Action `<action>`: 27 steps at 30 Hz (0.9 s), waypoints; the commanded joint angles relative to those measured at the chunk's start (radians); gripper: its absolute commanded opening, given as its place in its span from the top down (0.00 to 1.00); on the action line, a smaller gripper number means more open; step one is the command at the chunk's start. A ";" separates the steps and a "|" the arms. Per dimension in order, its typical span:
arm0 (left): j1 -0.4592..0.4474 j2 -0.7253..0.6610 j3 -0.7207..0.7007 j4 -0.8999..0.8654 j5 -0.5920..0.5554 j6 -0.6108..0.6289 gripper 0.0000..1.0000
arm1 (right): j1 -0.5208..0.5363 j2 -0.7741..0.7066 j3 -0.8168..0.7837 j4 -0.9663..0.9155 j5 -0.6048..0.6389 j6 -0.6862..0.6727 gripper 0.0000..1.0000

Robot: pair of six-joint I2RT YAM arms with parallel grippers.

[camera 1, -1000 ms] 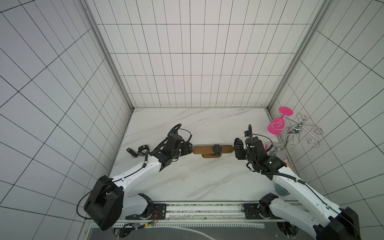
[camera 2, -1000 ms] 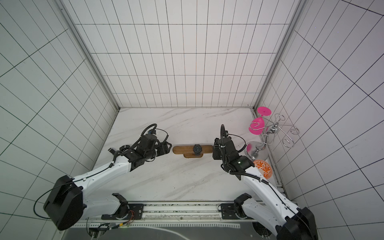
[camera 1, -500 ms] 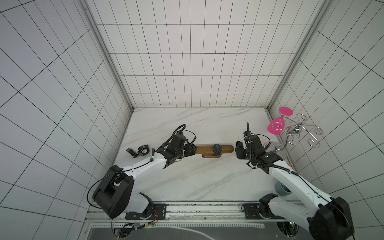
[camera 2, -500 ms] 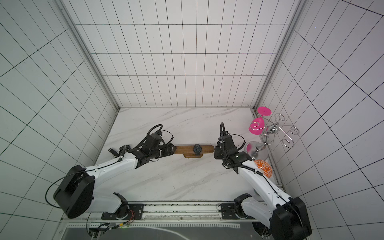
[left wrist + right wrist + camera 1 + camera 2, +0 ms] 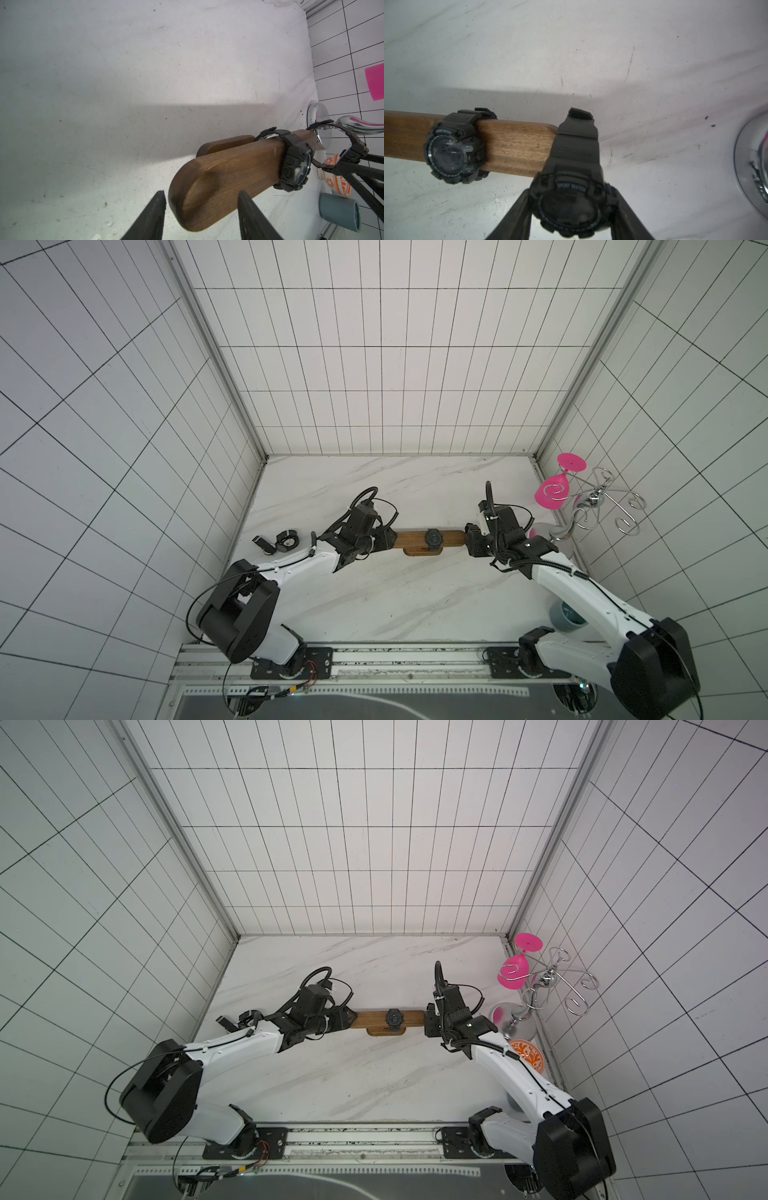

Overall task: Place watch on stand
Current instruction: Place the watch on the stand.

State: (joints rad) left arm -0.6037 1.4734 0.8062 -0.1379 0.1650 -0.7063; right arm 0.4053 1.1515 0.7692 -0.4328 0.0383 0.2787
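Lab-style robot test cell (white gridded walls [image 5: 374, 364], marble-look tabletop [image 5: 395, 601]), two arms [image 5: 291, 570] on a front rail [image 5: 415, 659]

Watch [image 5: 434, 538] on stand [image 5: 411, 538]; another watch [image 5: 286, 540] lies leftward.

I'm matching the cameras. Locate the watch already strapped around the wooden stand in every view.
Top view: watch midway along the stand.
Top view: same place.
Left wrist: wrapped round the stand's far part.
Right wrist: on the stand, beyond the held watch.
Shared landmark: the stand.
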 commanded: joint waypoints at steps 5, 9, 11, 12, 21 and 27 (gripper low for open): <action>-0.015 0.024 0.042 0.011 -0.005 0.016 0.45 | -0.002 0.025 0.123 -0.056 -0.019 -0.028 0.57; -0.019 0.031 0.048 0.005 -0.009 0.020 0.46 | 0.007 0.032 0.125 -0.063 -0.004 -0.032 0.57; -0.021 0.031 0.049 0.006 -0.009 0.022 0.47 | 0.012 0.037 0.128 -0.063 -0.006 -0.033 0.57; -0.021 0.033 0.050 0.004 -0.010 0.022 0.47 | 0.016 0.040 0.131 -0.064 -0.006 -0.033 0.56; -0.031 0.033 0.054 0.001 -0.018 0.025 0.47 | 0.062 0.076 0.166 -0.080 0.025 -0.032 0.56; -0.039 0.037 0.057 0.001 -0.019 0.024 0.48 | 0.092 0.107 0.178 -0.082 0.027 -0.024 0.56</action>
State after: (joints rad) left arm -0.6342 1.4940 0.8322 -0.1394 0.1524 -0.6907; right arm 0.4808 1.2469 0.8394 -0.4995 0.0502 0.2607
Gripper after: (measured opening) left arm 0.525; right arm 0.539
